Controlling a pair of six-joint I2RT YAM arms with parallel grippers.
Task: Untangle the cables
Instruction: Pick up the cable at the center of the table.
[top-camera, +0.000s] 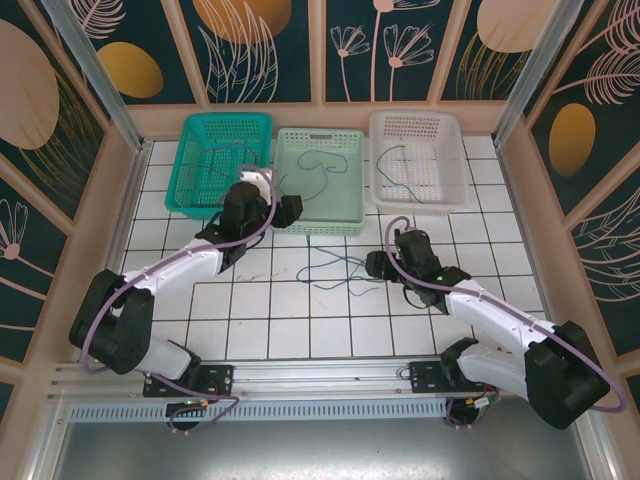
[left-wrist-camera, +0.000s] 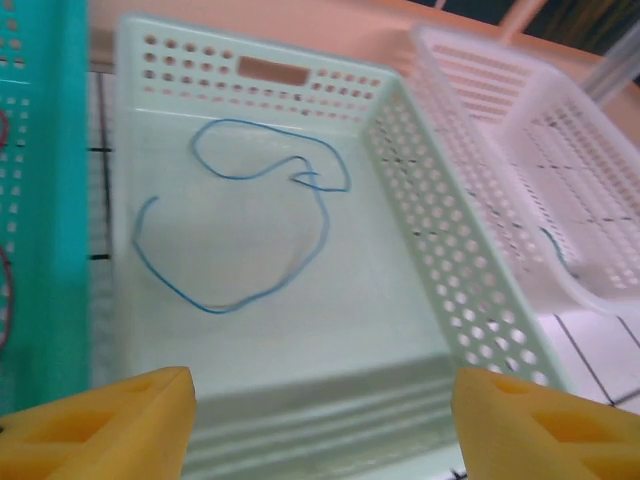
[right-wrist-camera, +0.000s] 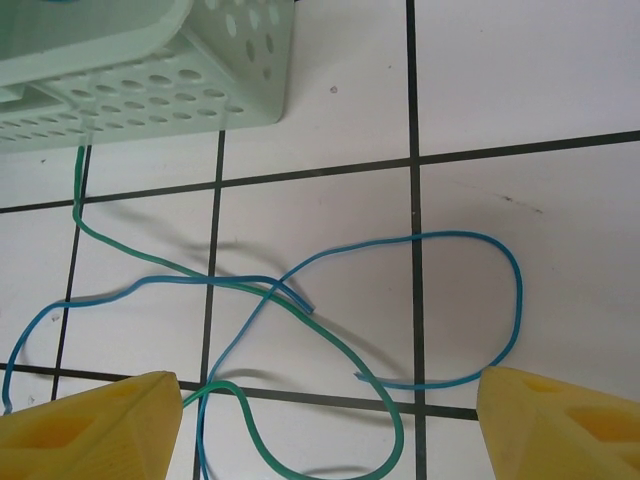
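Observation:
A blue cable (right-wrist-camera: 470, 240) and a green cable (right-wrist-camera: 330, 345) lie crossed over each other on the white tiles, just in front of the pale green basket (top-camera: 320, 132). My right gripper (right-wrist-camera: 330, 430) hangs open right above this tangle (top-camera: 340, 270), nothing between its yellow fingers. My left gripper (left-wrist-camera: 320, 430) is open and holds nothing, hovering over the near edge of the pale green basket. One blue cable (left-wrist-camera: 240, 230) lies looped on that basket's floor.
A teal basket (top-camera: 228, 117) at the back left holds thin dark cables (top-camera: 215, 160). A white basket (top-camera: 415, 116) at the back right holds a blue cable (top-camera: 400, 160). Patterned walls close in the table on three sides.

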